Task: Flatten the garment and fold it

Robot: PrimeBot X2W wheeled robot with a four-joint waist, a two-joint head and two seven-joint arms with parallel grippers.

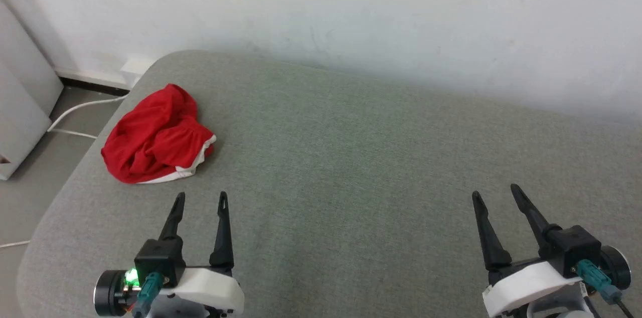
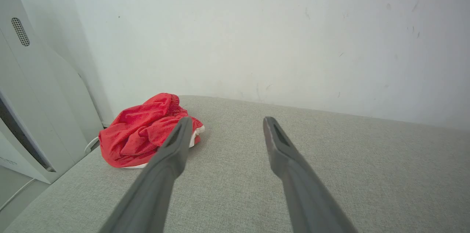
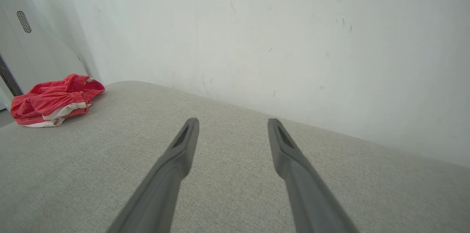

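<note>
Garment (image 1: 158,137) crumpled by grey cushion (image 1: 351,182) edge, white cable (image 1: 85,104) beyond; left claw (image 1: 200,196), right claw (image 1: 494,190) both released, empty

The left pincer (image 1: 201,194) and right pincer (image 1: 494,190) have long dark fingers (image 1: 221,232), white shells (image 1: 210,288) and teal connectors (image 1: 594,278).

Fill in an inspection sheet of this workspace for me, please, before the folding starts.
Surface: grey fabric pad, flat, with a rounded far left corner.
Job's things: garment, red with white trim, crumpled in a heap near that corner; not flattened yet.
Clutter: nothing seen.
Grippers: left gripper and right gripper both open and empty, short of the garment.
Cables: white cable trailing beside the pad's left edge.
Surroundings: scuffed white wall behind; pale cabinet at left.
</note>
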